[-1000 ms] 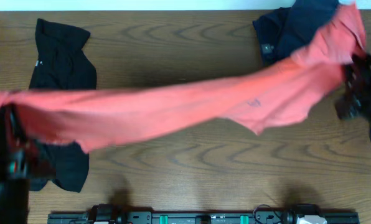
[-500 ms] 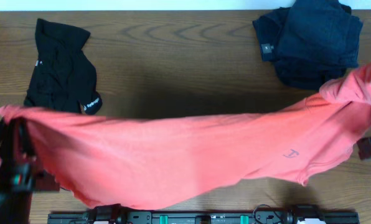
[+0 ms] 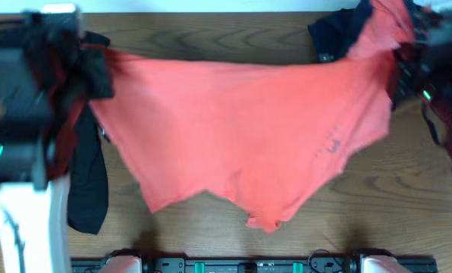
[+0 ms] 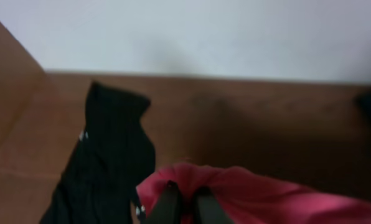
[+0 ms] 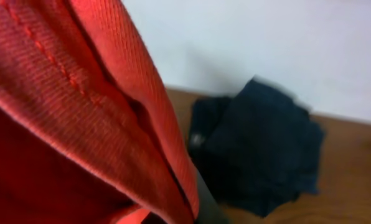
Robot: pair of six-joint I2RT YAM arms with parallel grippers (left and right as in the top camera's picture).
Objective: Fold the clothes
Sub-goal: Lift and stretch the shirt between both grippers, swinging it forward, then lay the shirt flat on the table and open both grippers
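Now we hold the red shirt [image 3: 241,129] stretched above the surface [image 3: 408,197], its long axis running left to right. The left jaws and right jaws each look clamped on a far corner, the hem trailing toward the near edge.

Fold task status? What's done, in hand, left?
Done: maybe the navy garment, bundled back right. In hand: red shirt stretched between left fingers and right fingers, no fold yet. Left: fold it, then the black garment lying rumpled at left.
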